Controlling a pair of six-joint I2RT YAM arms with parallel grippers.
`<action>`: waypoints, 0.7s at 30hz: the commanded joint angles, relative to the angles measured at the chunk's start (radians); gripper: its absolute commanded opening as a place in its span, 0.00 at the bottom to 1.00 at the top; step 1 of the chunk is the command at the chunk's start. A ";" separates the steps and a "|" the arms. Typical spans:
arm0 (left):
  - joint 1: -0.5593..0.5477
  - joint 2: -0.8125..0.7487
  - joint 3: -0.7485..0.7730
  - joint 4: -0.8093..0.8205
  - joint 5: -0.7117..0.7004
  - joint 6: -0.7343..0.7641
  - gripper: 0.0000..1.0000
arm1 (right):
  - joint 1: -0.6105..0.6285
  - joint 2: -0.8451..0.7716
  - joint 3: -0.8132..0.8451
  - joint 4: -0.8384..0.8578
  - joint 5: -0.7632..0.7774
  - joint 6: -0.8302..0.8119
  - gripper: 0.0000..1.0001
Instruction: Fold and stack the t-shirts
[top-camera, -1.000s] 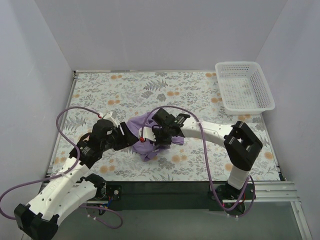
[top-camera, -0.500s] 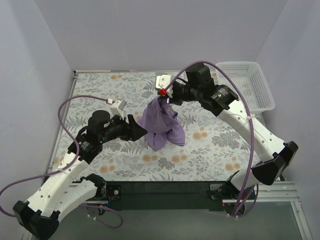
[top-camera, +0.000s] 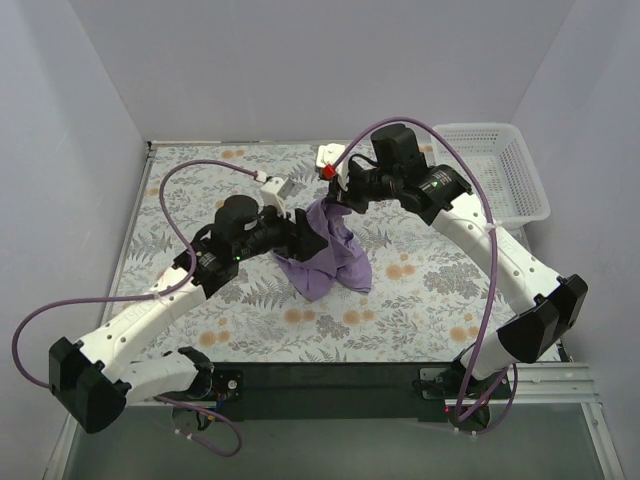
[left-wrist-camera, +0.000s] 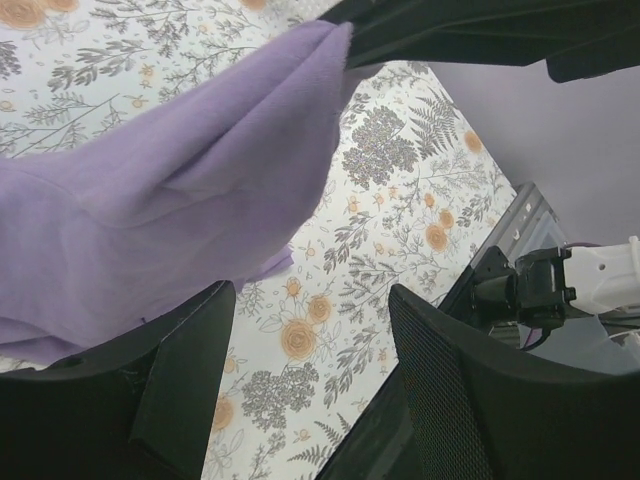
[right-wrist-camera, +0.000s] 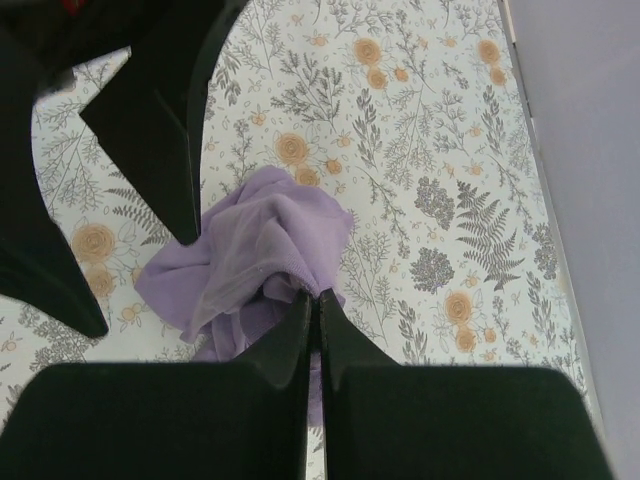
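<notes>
overhead, right fingers (right-wrist-camera: 297, 335) tight on the dangling t-shirt (top-camera: 328, 252), left fingers (left-wrist-camera: 185, 345) apart by it

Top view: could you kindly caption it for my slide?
Right gripper holds the t-shirt up; open left gripper beside it.

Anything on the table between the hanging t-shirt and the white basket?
Top view: bare floral table between t-shirt and basket; only the right arm crosses above.
</notes>
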 joint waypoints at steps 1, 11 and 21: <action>-0.088 0.048 0.018 0.065 -0.167 -0.013 0.62 | -0.015 -0.006 -0.008 0.044 -0.045 0.045 0.01; -0.134 0.209 0.095 0.028 -0.525 -0.061 0.44 | -0.051 -0.027 -0.032 0.062 -0.089 0.085 0.01; -0.134 0.104 0.098 0.051 -0.490 -0.006 0.00 | -0.103 -0.072 -0.040 0.070 -0.019 0.077 0.01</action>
